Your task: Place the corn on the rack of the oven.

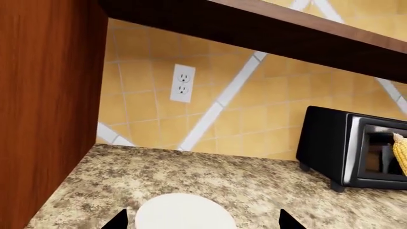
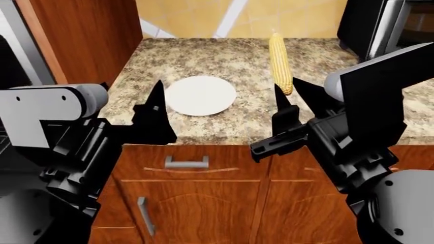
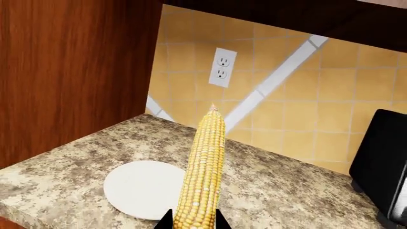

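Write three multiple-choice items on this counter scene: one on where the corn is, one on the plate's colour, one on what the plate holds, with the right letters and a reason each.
1. Where is the corn?
A. on the plate
B. held up in the right tool
C. inside the small oven

2. What colour is the plate?
A. white
B. black
C. yellow

3. What state is the plate in?
A. stacked with food
B. bare
C. broken in two

Answers:
1 B: in the right wrist view the cob rises from between the right tool fingertips, above the counter.
2 A: it is a plain white disc in all three views.
3 B: nothing lies on its whole, round surface.
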